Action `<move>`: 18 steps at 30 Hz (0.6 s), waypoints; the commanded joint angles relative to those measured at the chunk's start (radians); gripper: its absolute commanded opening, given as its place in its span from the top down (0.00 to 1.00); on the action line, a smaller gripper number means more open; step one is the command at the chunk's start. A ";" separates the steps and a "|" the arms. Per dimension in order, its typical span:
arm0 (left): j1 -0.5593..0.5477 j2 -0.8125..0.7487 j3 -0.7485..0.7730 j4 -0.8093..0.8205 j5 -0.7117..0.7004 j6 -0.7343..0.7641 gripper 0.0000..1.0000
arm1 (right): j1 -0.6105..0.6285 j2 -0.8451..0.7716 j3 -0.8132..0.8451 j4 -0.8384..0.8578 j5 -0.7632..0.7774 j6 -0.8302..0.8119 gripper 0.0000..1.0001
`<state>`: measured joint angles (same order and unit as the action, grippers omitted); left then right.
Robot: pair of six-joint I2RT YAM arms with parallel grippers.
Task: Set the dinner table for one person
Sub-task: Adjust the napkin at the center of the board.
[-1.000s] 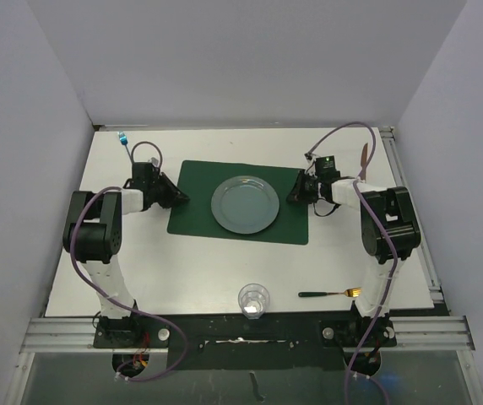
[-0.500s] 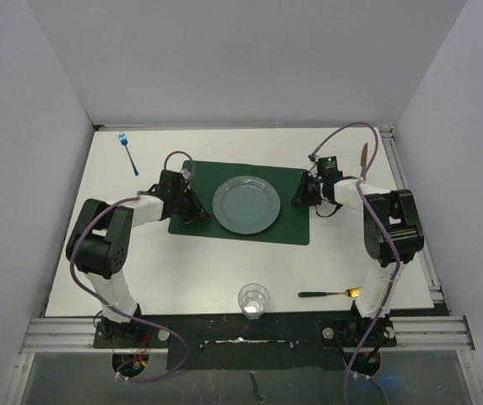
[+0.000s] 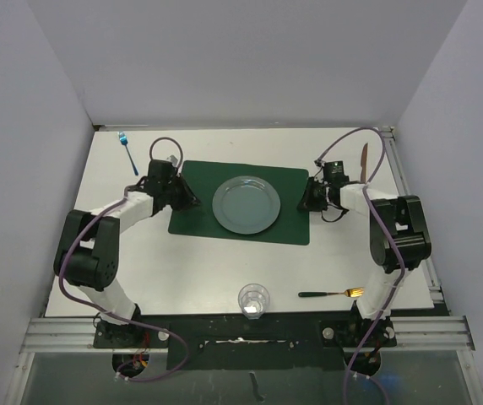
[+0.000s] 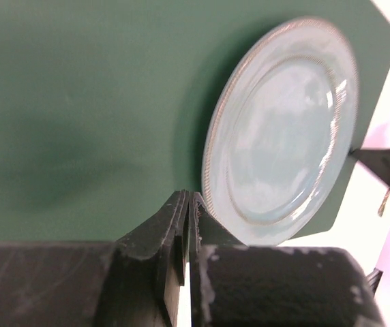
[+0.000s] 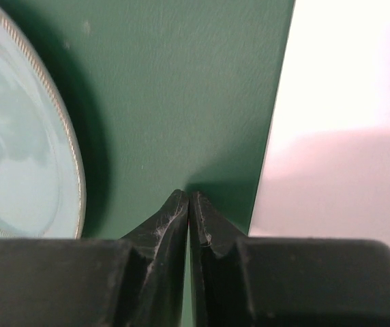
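While both arms' jaws sit closed over the placemat (image 3: 192, 223) on the surface (image 3: 182, 270), I judge the fork (image 3: 330, 294) — nearer me, right of that placemat — light, stiff, slippery: pinch its dark handle.

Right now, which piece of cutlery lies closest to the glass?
The fork, dark-handled with a gold head, just right of the glass at the near edge. The blue fork and the brown utensil lie far back.

Left arm (image 3: 85, 253) and right arm (image 3: 398, 238): white links, black joints, looping purple cables (image 3: 353, 132), scuffed black fingers (image 4: 168, 235).
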<state>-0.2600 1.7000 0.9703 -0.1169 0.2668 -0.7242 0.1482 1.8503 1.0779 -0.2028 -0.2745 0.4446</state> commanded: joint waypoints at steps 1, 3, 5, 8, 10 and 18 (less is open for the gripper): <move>0.061 0.000 0.078 0.122 0.088 0.004 0.97 | -0.013 -0.099 -0.066 0.059 -0.094 0.000 0.93; 0.117 0.005 0.054 0.208 0.186 -0.039 0.97 | -0.027 -0.127 -0.102 0.099 -0.150 0.017 0.93; 0.179 0.005 0.018 0.295 0.267 -0.090 0.97 | -0.041 -0.158 -0.138 0.145 -0.197 0.040 0.93; 0.253 0.005 -0.016 0.369 0.274 -0.112 0.97 | -0.055 -0.184 -0.159 0.167 -0.226 0.058 0.92; 0.280 0.032 -0.012 0.363 0.252 -0.096 0.97 | -0.059 -0.184 -0.156 0.166 -0.237 0.063 0.92; 0.286 0.206 -0.035 0.518 0.358 -0.157 0.97 | -0.044 -0.178 -0.212 0.236 -0.324 0.137 0.92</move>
<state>0.0338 1.8465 0.9565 0.2356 0.5182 -0.8299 0.0929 1.7081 0.8944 -0.0341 -0.5343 0.5385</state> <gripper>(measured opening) 0.031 0.079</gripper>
